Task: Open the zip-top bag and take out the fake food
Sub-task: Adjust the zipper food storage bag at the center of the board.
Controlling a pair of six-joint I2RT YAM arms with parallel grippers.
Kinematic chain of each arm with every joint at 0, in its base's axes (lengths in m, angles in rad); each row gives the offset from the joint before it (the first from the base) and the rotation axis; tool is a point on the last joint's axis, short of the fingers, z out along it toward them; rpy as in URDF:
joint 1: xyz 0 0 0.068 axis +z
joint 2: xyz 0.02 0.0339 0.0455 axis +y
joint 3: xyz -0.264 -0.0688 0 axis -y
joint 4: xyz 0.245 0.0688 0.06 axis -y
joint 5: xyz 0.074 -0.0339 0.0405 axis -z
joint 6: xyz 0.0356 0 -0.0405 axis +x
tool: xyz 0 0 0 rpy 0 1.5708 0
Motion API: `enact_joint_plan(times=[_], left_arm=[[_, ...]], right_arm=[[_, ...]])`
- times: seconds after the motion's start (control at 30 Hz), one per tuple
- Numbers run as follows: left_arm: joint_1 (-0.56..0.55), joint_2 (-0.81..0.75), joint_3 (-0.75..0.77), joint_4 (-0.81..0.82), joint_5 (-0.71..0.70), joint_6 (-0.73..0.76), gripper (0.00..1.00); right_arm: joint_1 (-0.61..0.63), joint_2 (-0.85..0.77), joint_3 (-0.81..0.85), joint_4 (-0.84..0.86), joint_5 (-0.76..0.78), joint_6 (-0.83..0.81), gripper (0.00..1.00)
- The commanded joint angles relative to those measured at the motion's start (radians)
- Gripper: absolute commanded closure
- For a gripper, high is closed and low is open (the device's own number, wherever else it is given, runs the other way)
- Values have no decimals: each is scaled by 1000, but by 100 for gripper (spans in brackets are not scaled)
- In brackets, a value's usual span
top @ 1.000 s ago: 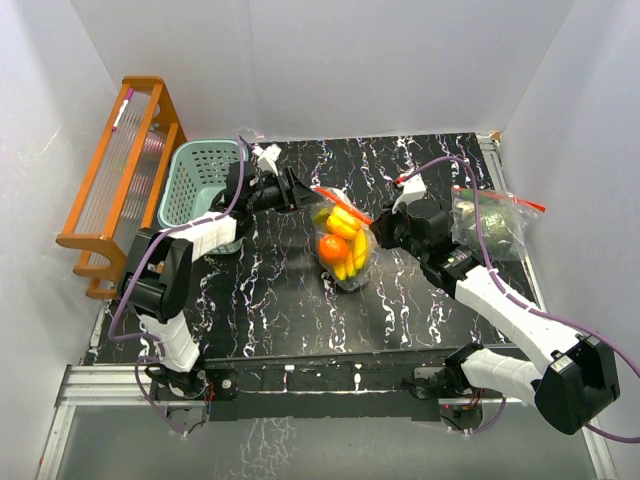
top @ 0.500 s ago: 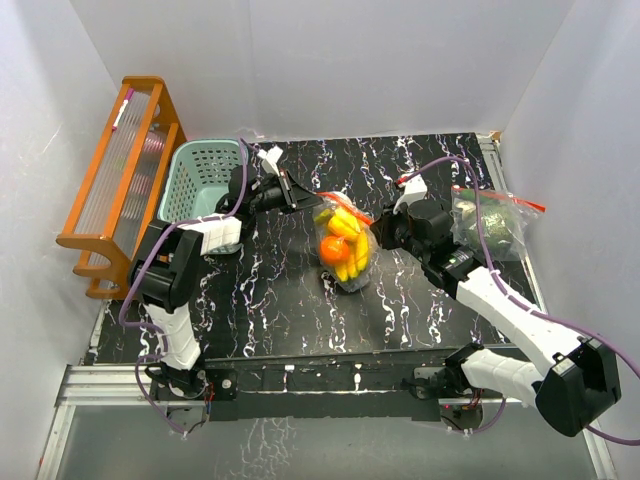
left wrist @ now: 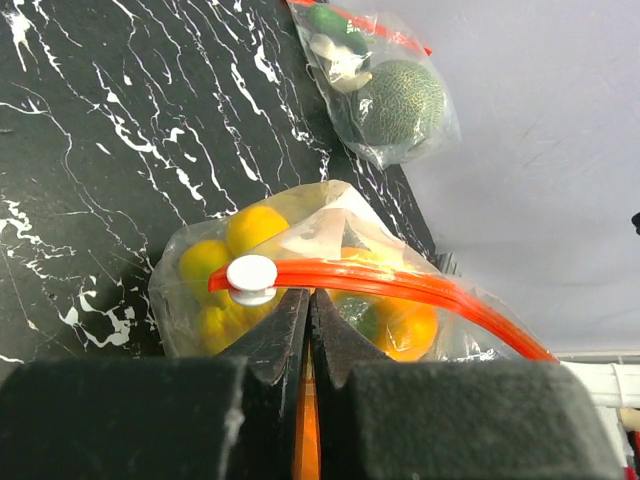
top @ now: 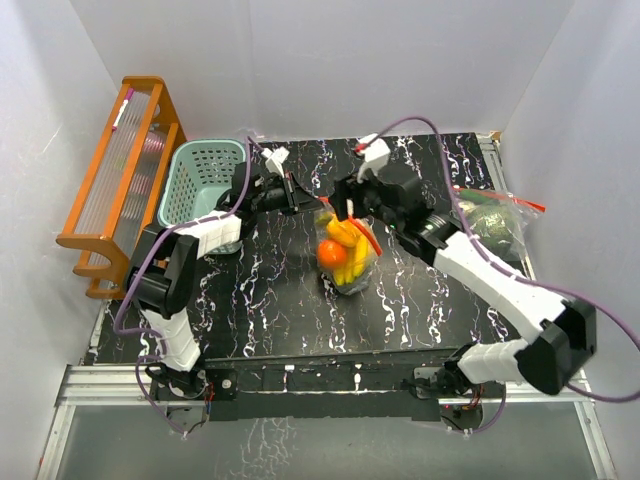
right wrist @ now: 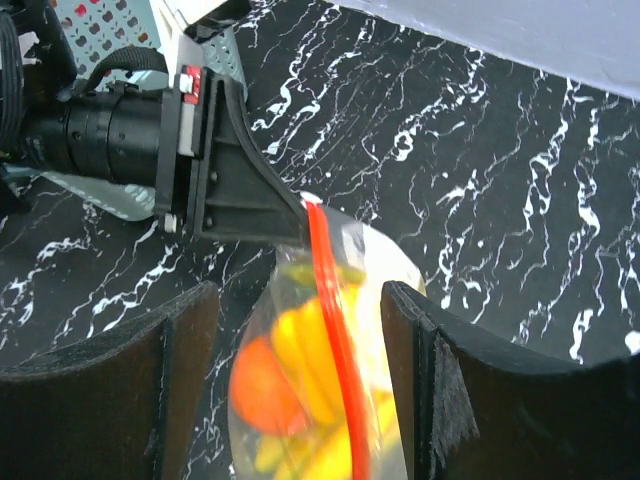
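Note:
The zip-top bag stands mid-table with its red zip strip on top. Fake food shows through the plastic: a yellow banana bunch, a round orange and yellow pieces. My left gripper is shut on the bag's top edge just beside the white slider; in the top view the left gripper is at the bag's far left corner. My right gripper hangs open over the bag, one finger on each side of the zip strip, not touching; the right gripper sits close to the left one.
A second zip bag with a green melon lies at the right edge, also in the left wrist view as the second bag. A teal slatted basket and an orange wooden rack stand at the left.
The left gripper has shut on the bag's top edge. The right arm let go at the bag's right side, swung up and left over the bag, and opened its jaws.

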Motion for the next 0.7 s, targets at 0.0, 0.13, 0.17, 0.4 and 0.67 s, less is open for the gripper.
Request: enact_joint_plan(times=[0.0,0.13,0.17,0.4,0.67], left_arm=[[-17,-105,56,-90,-13,78,100],[-17,-121,65,-107,-12,85,100],[-17,-123,65,-107,-12,84,100],[-17,-151,59,-120,-18,91,100],[-17,-177,54,-96,3,82,100]], right_arm=[[79,156,157,-63,91,-99,32],[137,237,215,-115,224,-112,33],[137,244,216,-115,249,-114,34],[137,265,194,-108,320,-108,50],[109,253,159,-68,343,-124,57]])
